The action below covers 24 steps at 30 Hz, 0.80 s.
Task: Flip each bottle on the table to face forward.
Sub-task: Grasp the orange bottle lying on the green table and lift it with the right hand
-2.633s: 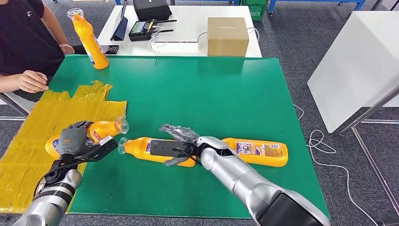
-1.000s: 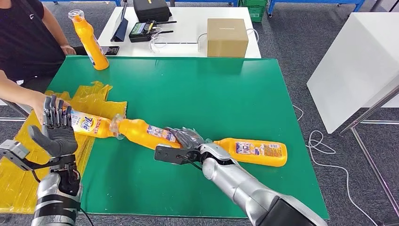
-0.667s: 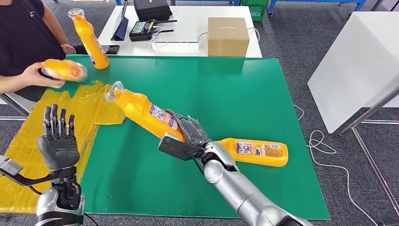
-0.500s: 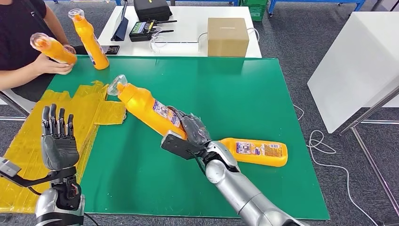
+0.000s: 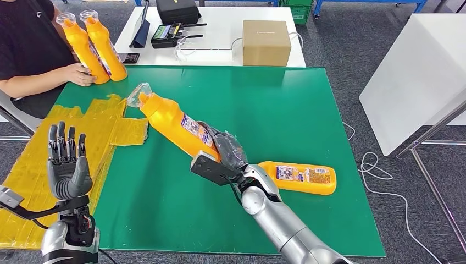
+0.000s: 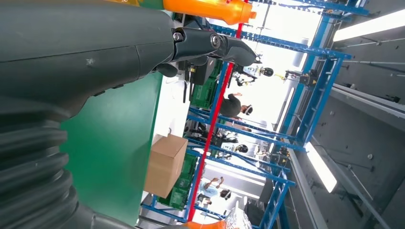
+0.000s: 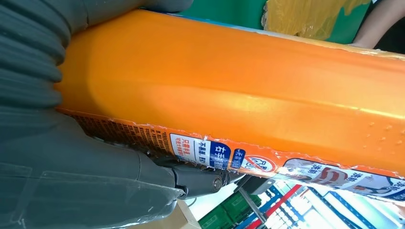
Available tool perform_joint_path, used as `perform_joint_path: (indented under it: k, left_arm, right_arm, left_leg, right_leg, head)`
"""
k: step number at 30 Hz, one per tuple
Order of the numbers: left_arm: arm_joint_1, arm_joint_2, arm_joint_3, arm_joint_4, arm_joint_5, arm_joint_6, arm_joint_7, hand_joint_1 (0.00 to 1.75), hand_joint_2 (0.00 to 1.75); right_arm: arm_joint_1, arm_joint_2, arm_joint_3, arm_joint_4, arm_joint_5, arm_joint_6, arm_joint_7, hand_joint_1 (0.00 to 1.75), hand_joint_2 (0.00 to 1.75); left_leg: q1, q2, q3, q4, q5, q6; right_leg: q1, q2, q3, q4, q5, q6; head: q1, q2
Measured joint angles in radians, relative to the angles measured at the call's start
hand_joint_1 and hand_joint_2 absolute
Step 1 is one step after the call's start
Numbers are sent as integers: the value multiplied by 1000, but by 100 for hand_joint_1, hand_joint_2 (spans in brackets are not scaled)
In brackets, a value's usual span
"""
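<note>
My right hand (image 5: 226,149) grips an orange bottle (image 5: 169,119) by its base, lifted and tilted with its clear cap toward the table's far left. The same bottle (image 7: 248,90) shows its label close up in the right wrist view. A second orange bottle (image 5: 299,177) lies flat on the green table (image 5: 264,104) just right of that hand. Two more orange bottles (image 5: 93,47) stand upright at the far left corner, where a person's hand (image 5: 81,73) touches one. My left hand (image 5: 67,165) is raised at the near left, fingers straight and apart, holding nothing.
Yellow tape sheets (image 5: 38,159) cover the table's left side. A cardboard box (image 5: 266,42), a black case (image 5: 177,11) and cables sit on the white table behind. A white cabinet (image 5: 412,71) stands to the right. A person sits at the far left.
My right hand lifted its bottle off the table and swung it up toward the far left. The person took the left bottle and stood it beside the upright one. My left hand rose, empty.
</note>
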Motion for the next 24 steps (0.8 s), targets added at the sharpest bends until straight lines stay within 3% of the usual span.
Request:
perform_joint_path:
  k: [14,16,19,24]
  left_arm:
    - [0,-3,0,0,1,-1,1,0,175]
    - [0,-3,-8,3,43,-42,46,0,175]
    - [-7,-8,-91,43,141,-177,173,0,175]
    - [-22,-17,-274,133,152,-186,135,0,175]
  right_arm:
    - [2,-1,-1,-5,0,1,0,175,175]
    - [-1,3,2,-3,1,43,-4,175,175]
    - [-20,43,40,31,-17,153,4,175,175]
    - [-61,120,176,113,-127,121,17,175,175]
  left_leg:
    - [0,0,0,0,0,0]
    - [0,0,0,0,0,0]
    - [0,0,0,0,0,0]
    - [0,1,-1,0,0,0]
  right_leg:
    - [0,0,0,0,0,0]
    - [0,0,0,0,0,0]
    - [0,0,-1,0,0,0]
    - [0,0,-1,0,0,0]
  head:
    - [0,0]
    - [0,0]
    - [0,0]
    - [0,0]
